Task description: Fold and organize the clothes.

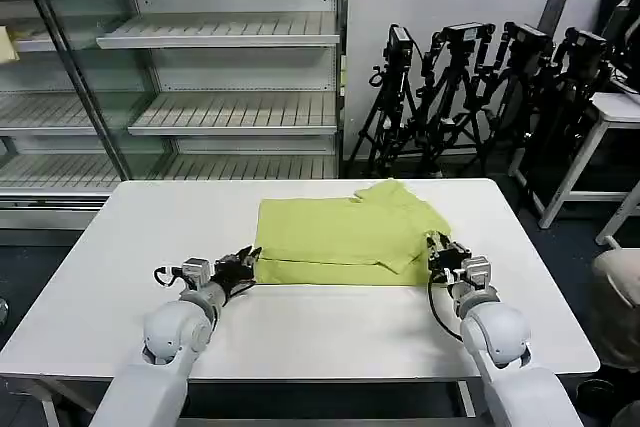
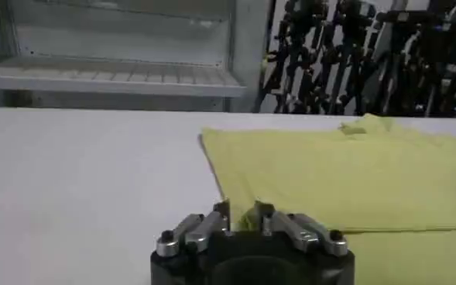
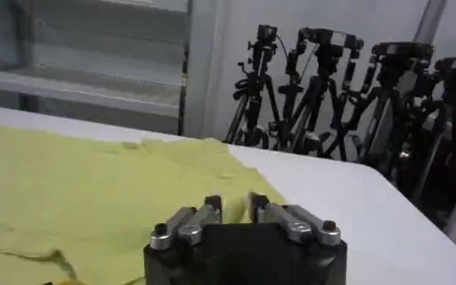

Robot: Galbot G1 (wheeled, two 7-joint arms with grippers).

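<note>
The clothes (image 1: 345, 232) are one lime T-shirt lying flat on the white table (image 1: 300, 337), folded into a rough rectangle with a sleeve bunched at the far right. My left gripper (image 1: 248, 262) sits low at the shirt's near left corner. In the left wrist view the shirt (image 2: 344, 170) spreads ahead, and the left gripper (image 2: 243, 213) is open and empty. My right gripper (image 1: 437, 247) is at the near right corner. In the right wrist view the right gripper (image 3: 236, 205) is open and empty.
Bare shelving (image 1: 220, 67) stands behind the table on the left. Several black tripods (image 1: 470, 87) stand at the back right. A white side table (image 1: 610, 117) is at the far right. Bare tabletop lies in front of the shirt and to its left.
</note>
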